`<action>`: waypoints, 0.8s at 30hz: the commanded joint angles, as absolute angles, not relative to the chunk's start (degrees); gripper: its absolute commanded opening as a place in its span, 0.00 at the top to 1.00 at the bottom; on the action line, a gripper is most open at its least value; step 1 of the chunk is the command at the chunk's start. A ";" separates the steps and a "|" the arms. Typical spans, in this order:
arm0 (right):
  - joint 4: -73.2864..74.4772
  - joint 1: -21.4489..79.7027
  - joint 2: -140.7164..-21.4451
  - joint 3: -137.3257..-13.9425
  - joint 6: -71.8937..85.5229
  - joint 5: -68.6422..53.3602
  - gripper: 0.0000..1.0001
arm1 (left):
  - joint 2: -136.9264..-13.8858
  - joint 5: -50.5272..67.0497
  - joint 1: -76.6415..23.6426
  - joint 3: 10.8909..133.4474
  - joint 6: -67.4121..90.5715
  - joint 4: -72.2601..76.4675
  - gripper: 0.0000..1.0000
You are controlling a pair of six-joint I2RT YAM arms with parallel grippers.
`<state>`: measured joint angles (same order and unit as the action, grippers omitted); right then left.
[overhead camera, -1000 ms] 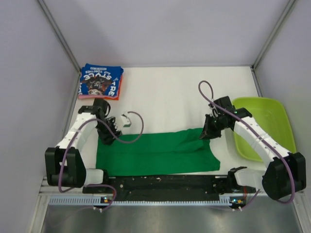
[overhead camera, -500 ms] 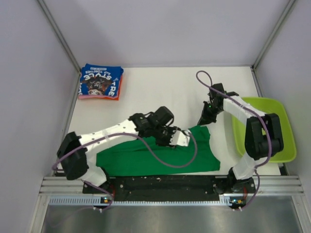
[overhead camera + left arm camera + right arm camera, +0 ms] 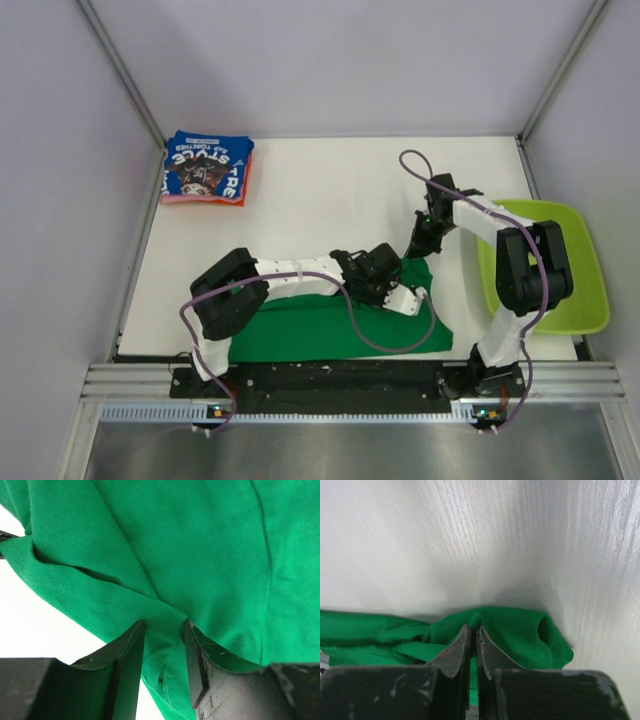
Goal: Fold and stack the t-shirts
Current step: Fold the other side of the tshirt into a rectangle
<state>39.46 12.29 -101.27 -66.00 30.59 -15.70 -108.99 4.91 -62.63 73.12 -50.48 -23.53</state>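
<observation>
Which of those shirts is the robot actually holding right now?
The plain green t-shirt nearest the arms: the right pincer pinches it, and the left pincer is still closing on it. The blue printed t-shirt lies folded in the far-left corner, untouched.

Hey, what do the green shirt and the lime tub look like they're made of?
The green shirt looks like soft knit cloth, probably cotton jersey, with a matte finish. The left wrist view shows a fine weave, a stitched hem and loose folds. The tub is likely hard plastic, smooth with a slight sheen, and it keeps a rigid, rounded rim.
</observation>
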 commanded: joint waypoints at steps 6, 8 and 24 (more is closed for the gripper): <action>38.14 11.87 -98.09 -65.04 29.80 -15.64 1.00 | -110.48 1.23 -62.75 76.11 -50.71 -20.56 0.86; 38.23 11.95 -97.39 -64.69 29.88 -15.56 1.00 | -110.04 3.33 -62.67 76.46 -50.10 -22.49 1.00; 51.14 15.55 -75.08 -46.52 31.81 -14.15 1.00 | -97.38 27.59 -60.21 74.45 -47.11 -37.88 1.00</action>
